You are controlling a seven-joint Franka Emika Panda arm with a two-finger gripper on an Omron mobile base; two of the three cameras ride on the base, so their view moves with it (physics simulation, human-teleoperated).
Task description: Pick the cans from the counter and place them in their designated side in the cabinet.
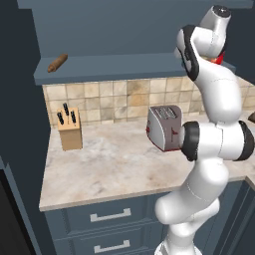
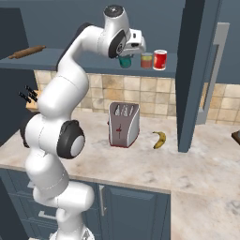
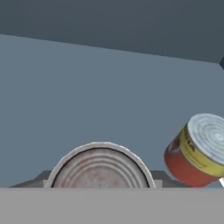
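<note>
The scene is a rendered kitchen: a beige marbled stone counter (image 2: pixel 197 159) over blue-grey drawers, backed by tan tiles, with a dark blue-grey wall cabinet (image 2: pixel 93 58), its door open, mounted above it. The white arm reaches up to the cabinet shelf, and its two-finger gripper (image 2: pixel 125 60) is clenched on the small teal-labelled can with a grey metal top (image 2: pixel 124 61), held at or just above the shelf board; contact with the board cannot be confirmed. In the hand view the can's lid (image 3: pixel 99 168) sits directly below the camera. Just beside it on the shelf stands the shorter can with a red-orange and yellow-green label (image 2: pixel 146 60), and next to that a red can with white bands (image 2: pixel 160 60). Risk: the neighbouring short can is close, so sideways drift or a wide finger release could knock it over or push it into the red can. Releasing before the teal can rests flat could let it topple or roll off the open shelf front. The cabinet also holds a wooden rolling pin (image 2: pixel 27 51) at its far end. A silver toaster (image 2: pixel 123 124) and a yellow banana (image 2: pixel 160 139) remain on the counter.
</note>
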